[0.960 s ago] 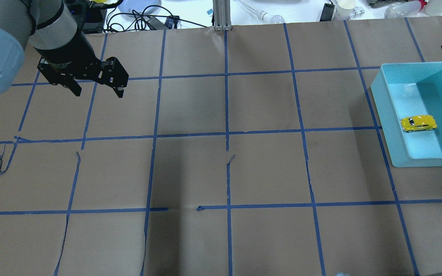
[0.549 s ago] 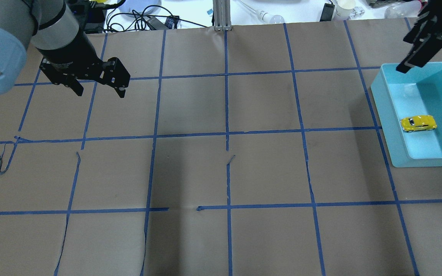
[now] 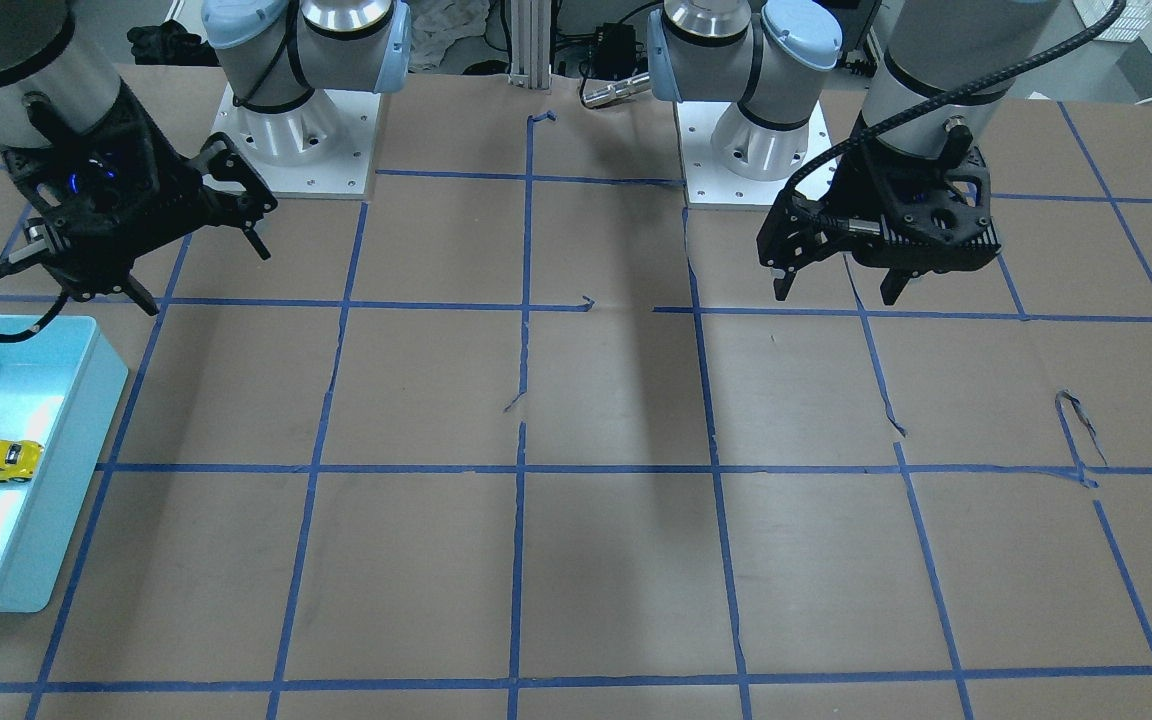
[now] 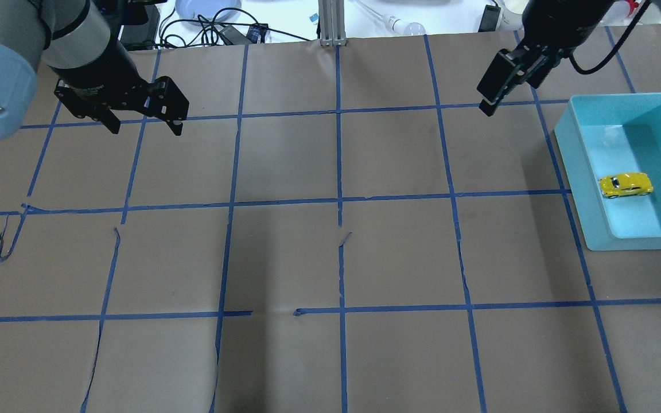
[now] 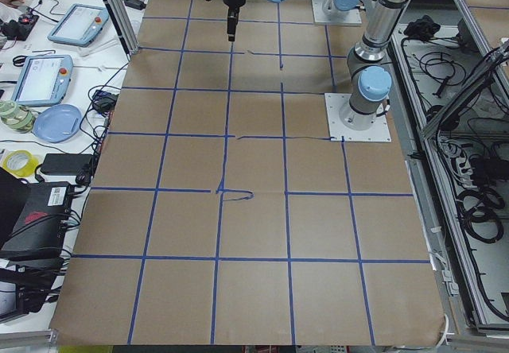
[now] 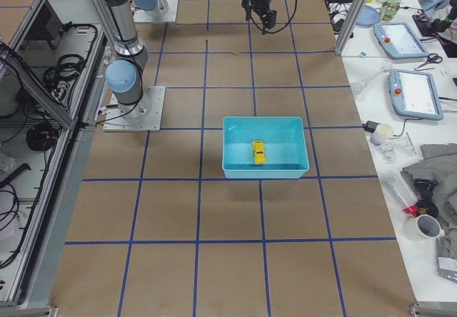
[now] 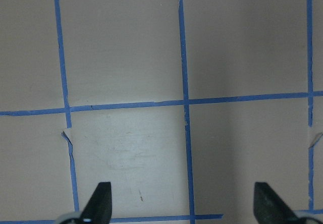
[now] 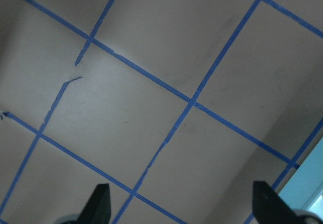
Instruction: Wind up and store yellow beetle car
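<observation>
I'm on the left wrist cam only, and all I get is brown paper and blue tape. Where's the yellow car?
Observer: The yellow beetle car sits inside the teal bin, on the robot's right side of the table.
Operator: Right tool on it?
Observer: No. The right tool is open and empty, over bare table off the bin's corner, not touching it.
Operator: Where's my left tool relative to that?
Observer: The left tool hangs over the opposite end of the table from the bin.

Right end effector [image 4: 486,104] now off bin [image 4: 580,183]
</observation>
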